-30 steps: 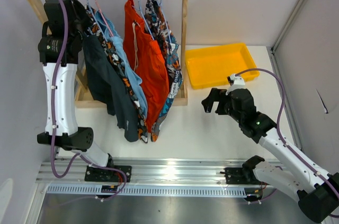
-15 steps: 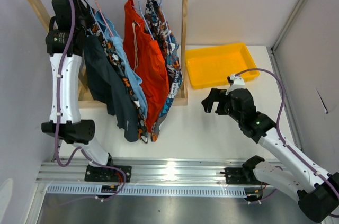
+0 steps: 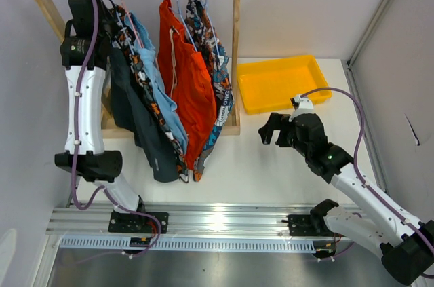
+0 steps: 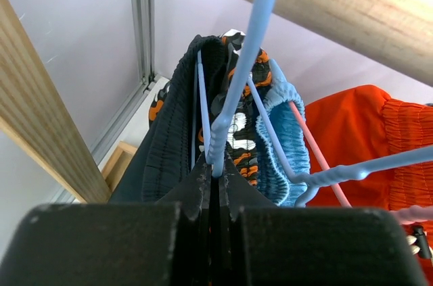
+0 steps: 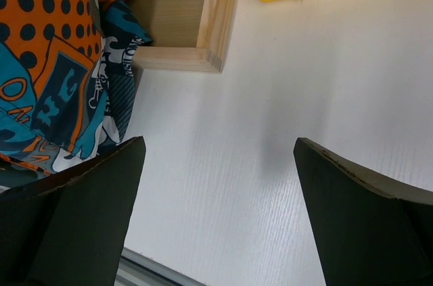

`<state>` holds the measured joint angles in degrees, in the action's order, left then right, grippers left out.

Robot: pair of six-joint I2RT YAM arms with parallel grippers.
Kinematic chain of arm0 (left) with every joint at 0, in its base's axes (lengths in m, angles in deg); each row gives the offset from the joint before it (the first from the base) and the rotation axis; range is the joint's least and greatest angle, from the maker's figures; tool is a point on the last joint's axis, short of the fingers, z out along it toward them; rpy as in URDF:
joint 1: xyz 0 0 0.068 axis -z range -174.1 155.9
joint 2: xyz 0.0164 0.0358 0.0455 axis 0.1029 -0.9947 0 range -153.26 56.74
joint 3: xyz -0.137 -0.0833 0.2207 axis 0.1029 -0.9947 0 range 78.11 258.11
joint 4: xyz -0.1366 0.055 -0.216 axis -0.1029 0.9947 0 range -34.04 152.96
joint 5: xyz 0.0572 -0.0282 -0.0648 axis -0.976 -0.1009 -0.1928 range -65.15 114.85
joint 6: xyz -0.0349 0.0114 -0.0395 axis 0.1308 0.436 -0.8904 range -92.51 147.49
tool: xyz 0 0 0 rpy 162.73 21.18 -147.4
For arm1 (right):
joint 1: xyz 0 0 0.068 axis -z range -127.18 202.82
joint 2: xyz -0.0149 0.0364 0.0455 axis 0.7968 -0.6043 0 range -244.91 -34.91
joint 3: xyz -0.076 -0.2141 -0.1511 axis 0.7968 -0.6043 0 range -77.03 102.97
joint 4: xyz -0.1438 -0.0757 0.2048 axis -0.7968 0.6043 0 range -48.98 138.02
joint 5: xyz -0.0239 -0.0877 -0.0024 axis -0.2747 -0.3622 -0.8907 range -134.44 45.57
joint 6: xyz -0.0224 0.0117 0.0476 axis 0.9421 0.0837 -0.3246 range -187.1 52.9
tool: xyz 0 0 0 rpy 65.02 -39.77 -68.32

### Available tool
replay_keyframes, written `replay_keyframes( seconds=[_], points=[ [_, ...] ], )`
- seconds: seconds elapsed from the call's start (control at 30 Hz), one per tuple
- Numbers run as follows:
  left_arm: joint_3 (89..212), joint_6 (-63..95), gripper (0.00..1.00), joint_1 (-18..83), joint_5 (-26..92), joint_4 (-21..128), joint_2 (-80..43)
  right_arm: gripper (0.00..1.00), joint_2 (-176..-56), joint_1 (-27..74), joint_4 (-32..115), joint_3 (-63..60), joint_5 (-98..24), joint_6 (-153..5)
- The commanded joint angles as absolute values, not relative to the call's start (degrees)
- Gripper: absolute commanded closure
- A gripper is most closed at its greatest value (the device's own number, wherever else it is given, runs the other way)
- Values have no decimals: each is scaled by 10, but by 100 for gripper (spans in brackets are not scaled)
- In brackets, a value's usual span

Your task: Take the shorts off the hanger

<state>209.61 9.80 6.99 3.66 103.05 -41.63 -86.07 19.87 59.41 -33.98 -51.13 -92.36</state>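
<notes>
- My left wrist view shows the left gripper [image 4: 216, 188] clamped on 1 blue hanger [image 4: 247, 56]; the top view hides that.
- My right gripper [image 5: 220, 144] gapes wide over the table [image 5: 270, 63].

I get bright, even light, glare on the near aluminium rail [image 3: 218, 219], soft shadows on the table [image 5: 270, 157].

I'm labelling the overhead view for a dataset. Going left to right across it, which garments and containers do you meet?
Dark navy shorts → black-orange-white print shorts → light blue shorts → orange shorts → blue-orange-white print shorts → yellow tray.
</notes>
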Motion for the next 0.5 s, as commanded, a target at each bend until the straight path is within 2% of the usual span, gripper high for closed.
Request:
replay_keyframes(
  seconds=[0.0,0.13,0.47],
  points=[
    [2128,115,100,63,30,1003,-378,1,-856,195,577,-333,-523,-920],
    [2121,120,100,63,30,997,-333,1,-862,192,577,-298,-543,-915],
    [2090,122,100,63,54,968,-226,1,-967,101,649,30,-594,-813]
  ],
)
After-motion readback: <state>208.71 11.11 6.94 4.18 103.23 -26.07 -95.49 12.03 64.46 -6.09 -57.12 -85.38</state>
